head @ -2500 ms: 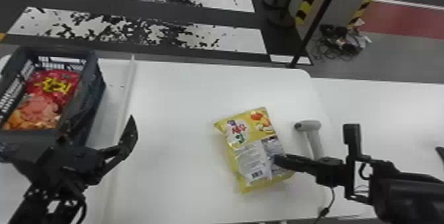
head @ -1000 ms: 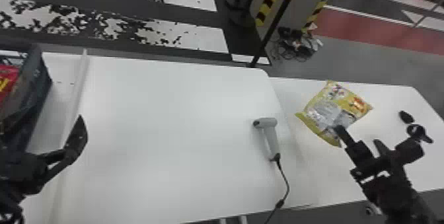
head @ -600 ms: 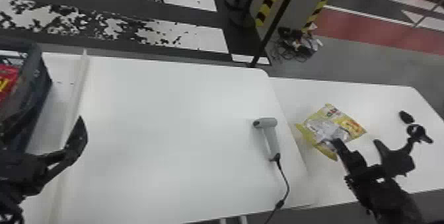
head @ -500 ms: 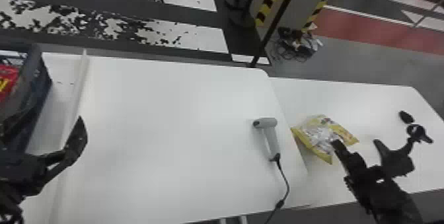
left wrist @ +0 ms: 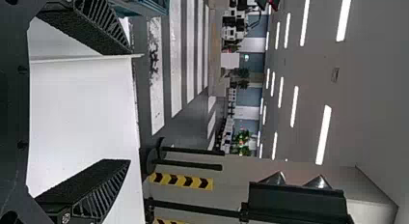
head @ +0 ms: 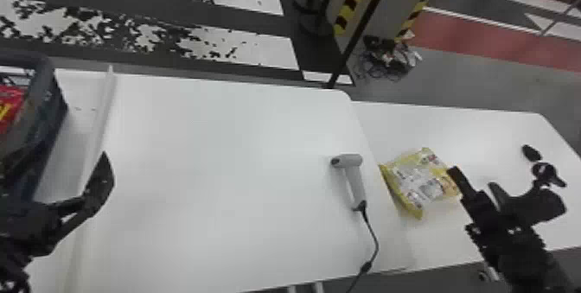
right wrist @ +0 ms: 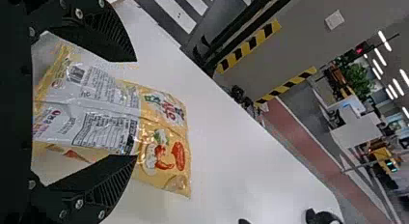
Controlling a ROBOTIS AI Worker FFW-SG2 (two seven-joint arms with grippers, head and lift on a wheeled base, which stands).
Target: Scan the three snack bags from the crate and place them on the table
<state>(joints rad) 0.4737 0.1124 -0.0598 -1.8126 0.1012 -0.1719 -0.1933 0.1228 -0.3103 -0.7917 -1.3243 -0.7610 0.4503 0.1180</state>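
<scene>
Yellow plastic snack bag (head: 417, 182): on white right surface (head: 488, 134), placing likely done
Right claw (right wrist: 135, 108): spread wide, empty
Left claw (left wrist: 129, 107): same
Next: another from dark plastic crate (head: 48, 117), left

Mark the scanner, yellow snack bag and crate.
Scanner (head: 355, 186): head view, on its handle.
Yellow snack bag (right wrist: 111, 115): right wrist view, on its pale panel.
Crate (head: 48, 117): head view, on its side wall.

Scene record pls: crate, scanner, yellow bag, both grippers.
crate: at the left, red snack bag inside
scanner: lying on the middle table, cord attached
yellow bag: on the right-hand table, printed back up
right gripper: by the yellow bag, fingers apart
left gripper: near the crate, fingers apart, nothing between them
</scene>
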